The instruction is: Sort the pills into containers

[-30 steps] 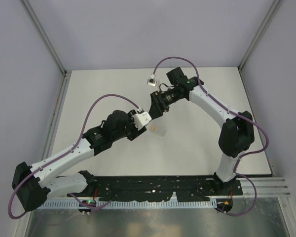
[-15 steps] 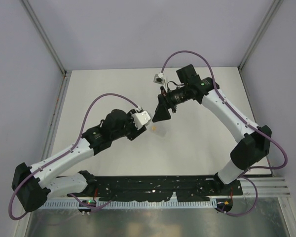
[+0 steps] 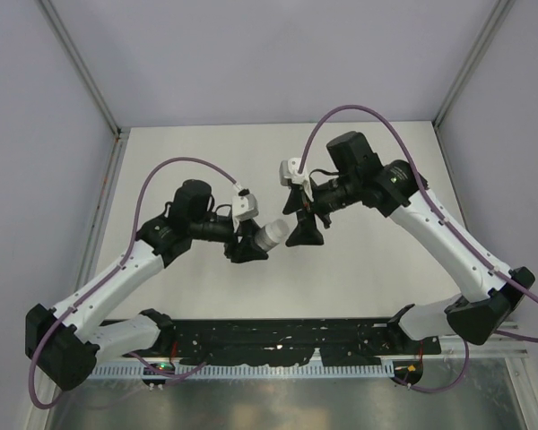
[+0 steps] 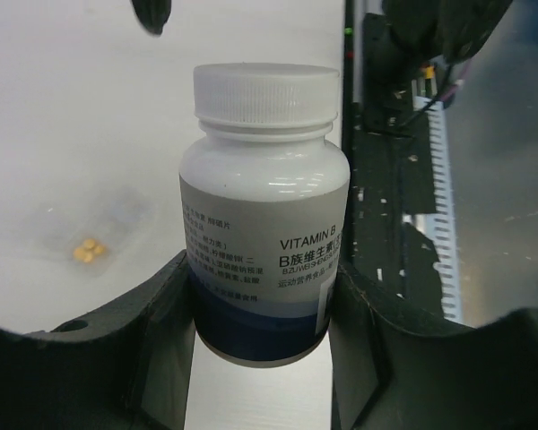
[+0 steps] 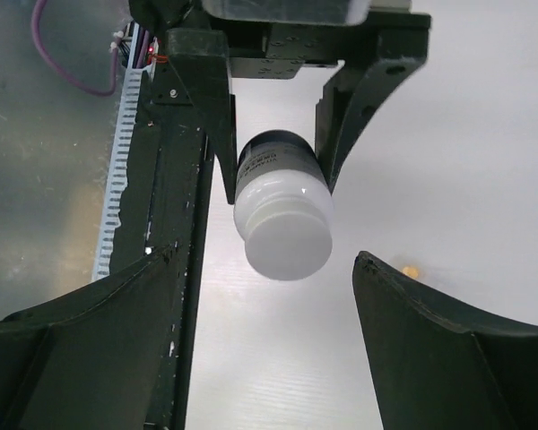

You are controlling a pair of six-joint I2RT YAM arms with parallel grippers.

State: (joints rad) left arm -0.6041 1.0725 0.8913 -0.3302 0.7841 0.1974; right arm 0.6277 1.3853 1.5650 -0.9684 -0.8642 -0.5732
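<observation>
- The left tool (image 3: 251,244) was clamped on the bottle (image 4: 263,215), one black finger pressed to each side of its lower body, where a dark blue band ran round the label.
- The bottle was held in the air above the tabletop (image 3: 368,269), lying roughly on its side, with its white cap (image 4: 264,90) pointing away from the left tool and toward the right tool (image 3: 301,219).
- The cap was on the bottle, and the label read "VITAMIN B" above lines of smaller print.
- The right tool's jaws stood wide apart and gripped nothing. In the right wrist view the cap sat between its two fingers with a clear gap on each side, so neither finger touched it.
- From overhead, the two tools faced each other near the middle of the tabletop, with the bottle bridging most of the space between them.
- The pills (image 4: 88,250), a small cluster of orange bits, lay on the tabletop below and to one side of the bottle, apart from both tools.
- A faint glossy patch (image 4: 130,210) surrounded the pills; it looked like the clear packet, though its edges were too dim to be sure.
</observation>
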